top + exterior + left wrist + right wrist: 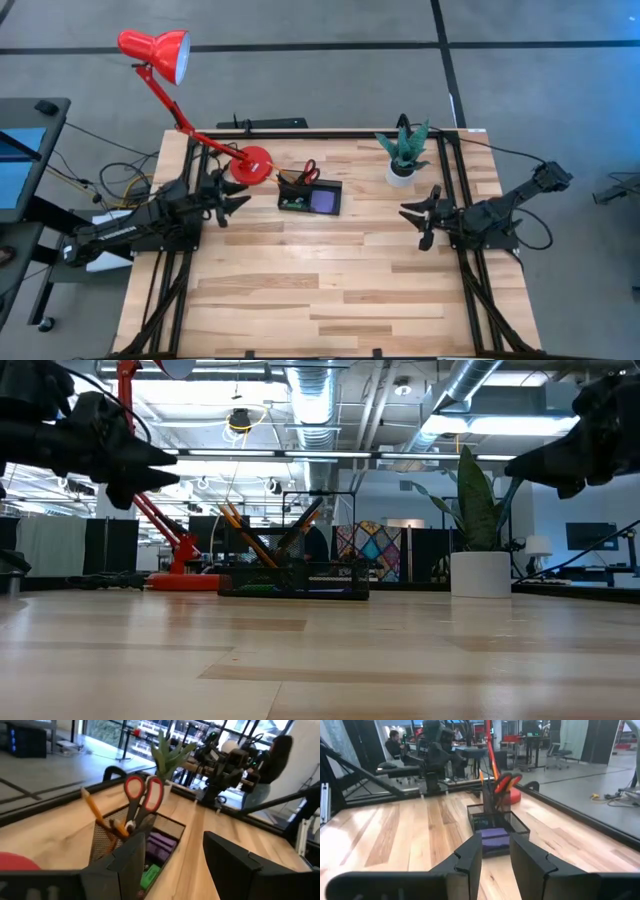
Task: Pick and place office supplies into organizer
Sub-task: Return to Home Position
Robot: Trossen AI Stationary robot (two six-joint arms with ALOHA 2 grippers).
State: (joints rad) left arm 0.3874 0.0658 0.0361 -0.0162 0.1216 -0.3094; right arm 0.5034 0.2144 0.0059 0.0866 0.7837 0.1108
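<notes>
Lying between the 2 hands, the organizer is found nearer the left hand than the right hand; both are spread apart, empty.

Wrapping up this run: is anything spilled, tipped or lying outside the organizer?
Nothing stands out. The organizer stands level, holding scissors, pencils, purple notepad and green eraser; nothing lies outside it. The left end effector and right end effector are open, empty.

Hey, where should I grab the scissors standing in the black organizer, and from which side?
Grip the scissors by the red handle loops, coming straight down from above. They stand blades-down in the tall mesh section of the organizer, so only the loops stick out, and a pencil leans close beside them.
</notes>
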